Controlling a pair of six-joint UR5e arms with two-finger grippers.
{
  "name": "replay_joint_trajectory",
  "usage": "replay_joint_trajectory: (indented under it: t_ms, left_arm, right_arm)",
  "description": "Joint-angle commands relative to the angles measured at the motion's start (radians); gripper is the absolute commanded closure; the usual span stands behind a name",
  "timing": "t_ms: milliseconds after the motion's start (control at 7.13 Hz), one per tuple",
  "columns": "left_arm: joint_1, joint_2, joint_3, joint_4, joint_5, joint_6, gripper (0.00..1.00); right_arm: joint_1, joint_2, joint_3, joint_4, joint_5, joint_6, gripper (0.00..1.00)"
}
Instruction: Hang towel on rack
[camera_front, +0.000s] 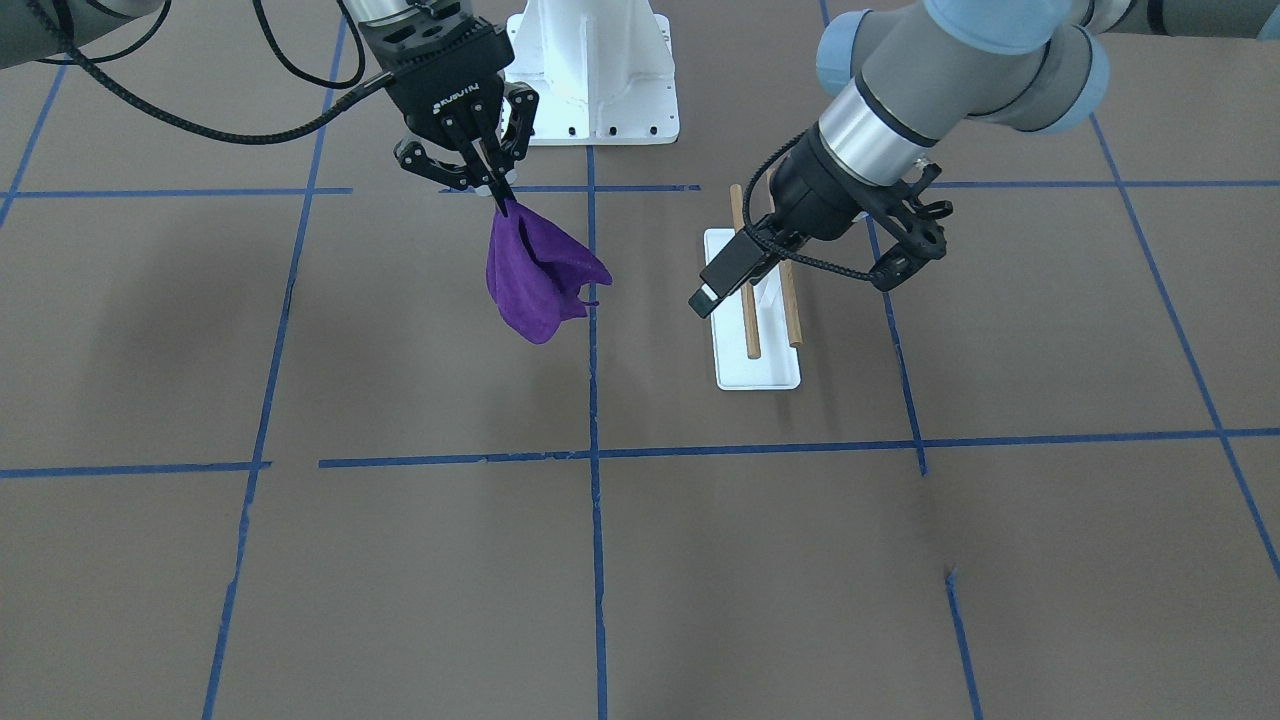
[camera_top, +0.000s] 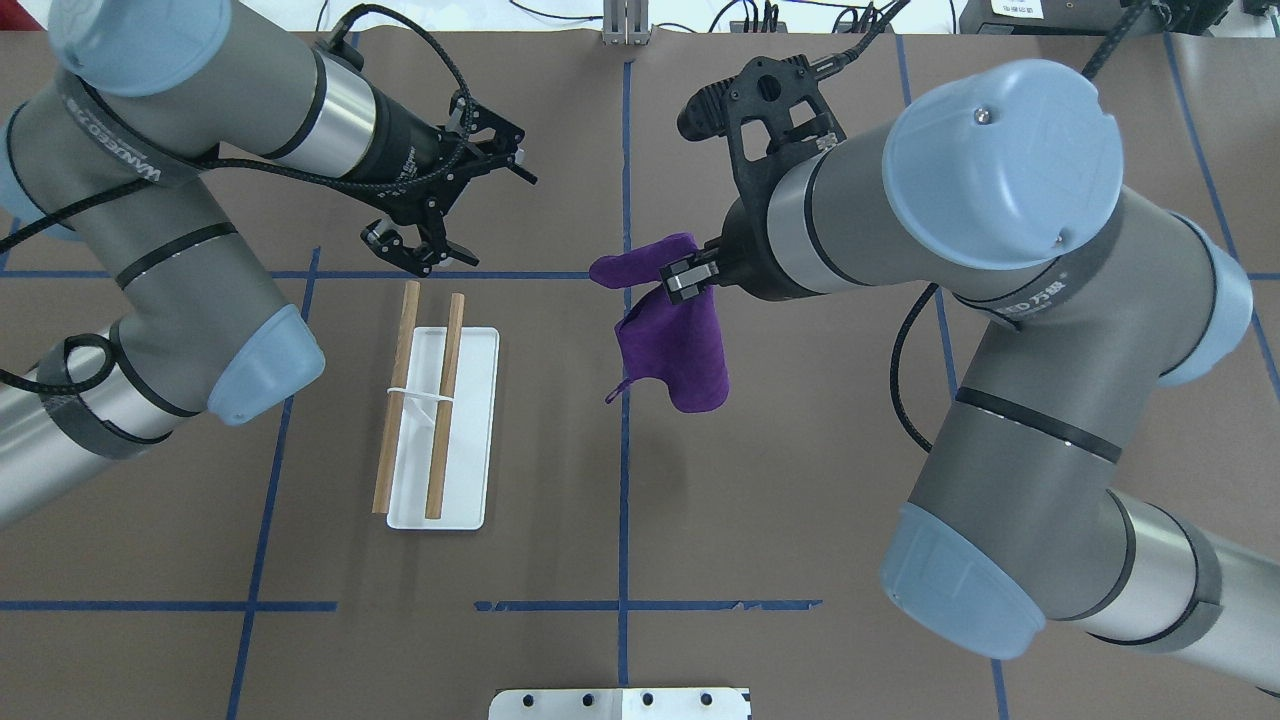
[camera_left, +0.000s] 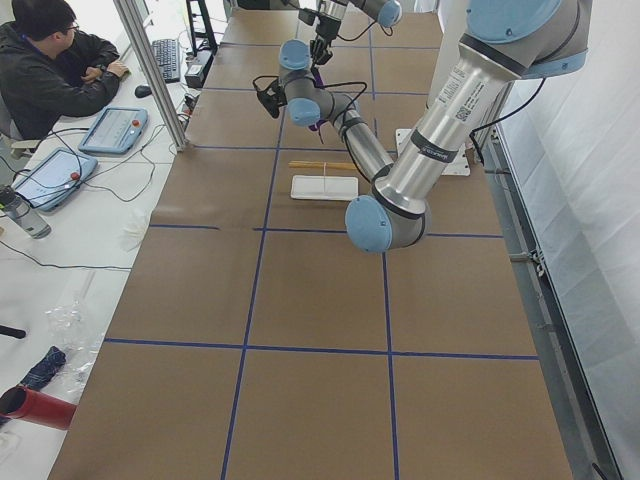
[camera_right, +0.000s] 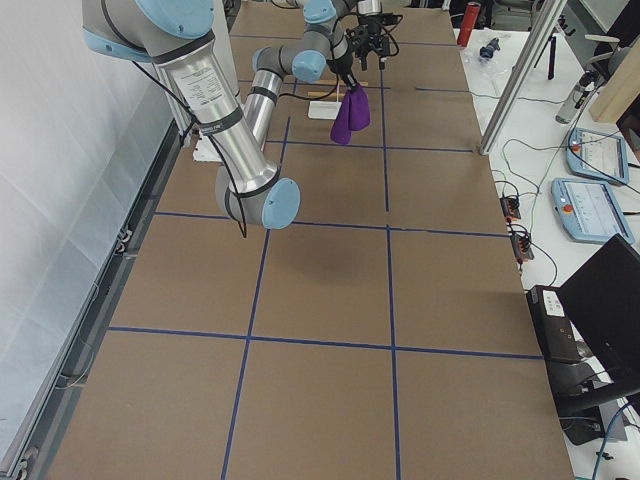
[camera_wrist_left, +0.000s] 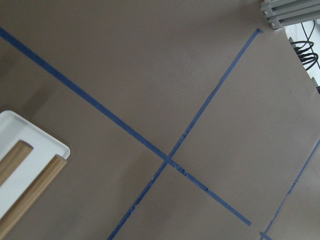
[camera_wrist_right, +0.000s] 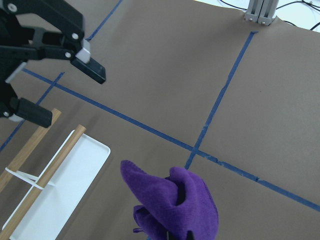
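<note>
My right gripper (camera_front: 500, 200) is shut on the top of a purple towel (camera_front: 535, 280), which hangs crumpled above the table near its centre line. The towel also shows in the overhead view (camera_top: 680, 345) and the right wrist view (camera_wrist_right: 175, 200). The rack (camera_top: 460, 430) stands to the robot's left of the towel, with a flat white base and two parallel wooden dowels (camera_top: 445, 400); a white band is looped around both dowels. It also shows in the front view (camera_front: 760, 370). My left gripper (camera_top: 490, 215) is open and empty, hovering past the rack's far end; it also shows in the right wrist view (camera_wrist_right: 70, 95).
The white bolted robot pedestal (camera_front: 590, 70) stands at the table's robot side. Blue tape lines (camera_top: 625, 450) grid the brown table. An operator (camera_left: 50, 70) sits at a desk beyond the table's far side, among tablets and cables.
</note>
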Motion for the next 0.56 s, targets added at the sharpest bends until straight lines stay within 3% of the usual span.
replay_joint_trajectory:
  t_ms: [0, 421]
  left_arm:
    - [0.041, -0.053, 0.022, 0.003, 0.016, -0.153, 0.17]
    - [0.062, -0.070, 0.033, 0.003, 0.016, -0.178, 0.17]
  right_arm:
    - [-0.014, 0.007, 0.005, 0.000, -0.029, 0.008, 1.00]
    - [-0.037, 0.009, 0.008, 0.038, -0.057, 0.040, 1.00]
